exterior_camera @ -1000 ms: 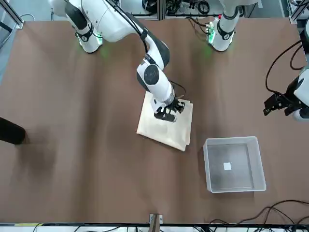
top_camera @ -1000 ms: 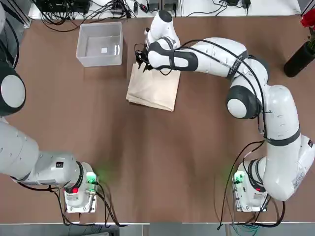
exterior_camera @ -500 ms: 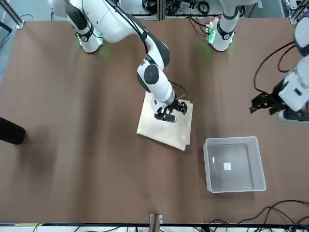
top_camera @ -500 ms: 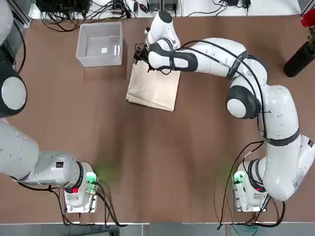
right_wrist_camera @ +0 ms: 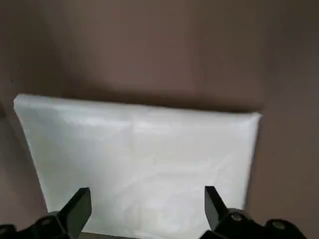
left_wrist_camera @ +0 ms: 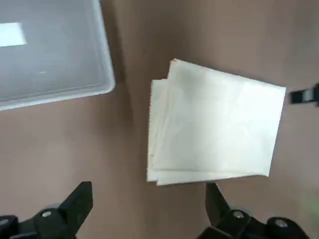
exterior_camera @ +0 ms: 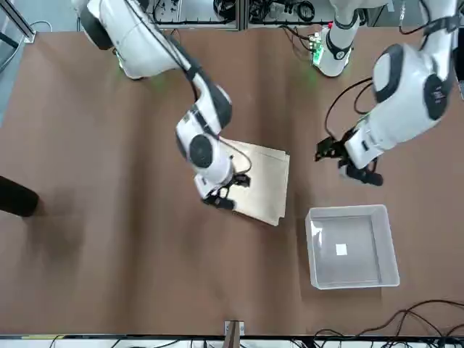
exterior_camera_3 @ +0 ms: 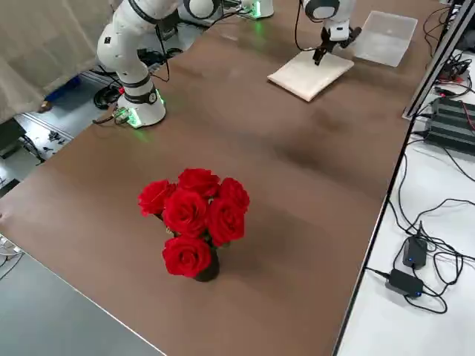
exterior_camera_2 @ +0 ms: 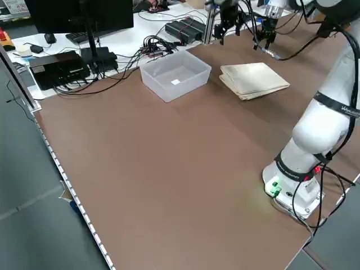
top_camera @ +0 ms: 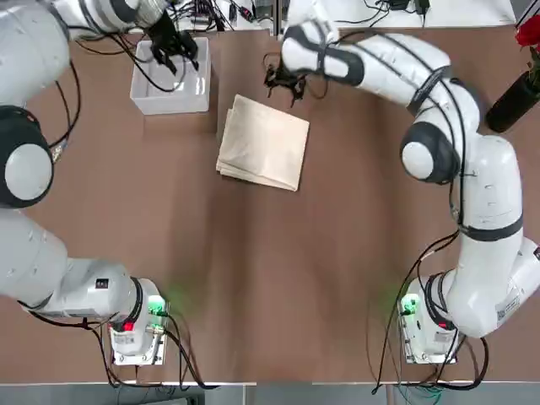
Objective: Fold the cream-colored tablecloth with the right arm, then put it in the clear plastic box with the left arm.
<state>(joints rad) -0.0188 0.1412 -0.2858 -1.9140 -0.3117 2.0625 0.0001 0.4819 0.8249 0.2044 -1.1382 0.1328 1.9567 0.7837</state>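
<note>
Cloth (top_camera: 263, 142) lies flat on the table (top_camera: 270, 270) just beside the box (top_camera: 170, 78), folded into a cream layered rectangle w/ soft creases; it sits slightly skewed to the table edges, long axis prob. running from the robot side toward the far side, stacked edges on the box side. Box floor has a small white label (top_camera: 179, 85), text unreadable. Right gripper (top_camera: 288, 82) hangs open & empty above the table just off the cloth's far edge; left gripper (top_camera: 172, 47) hangs open & empty over bare table on the robot side of the box.
</note>
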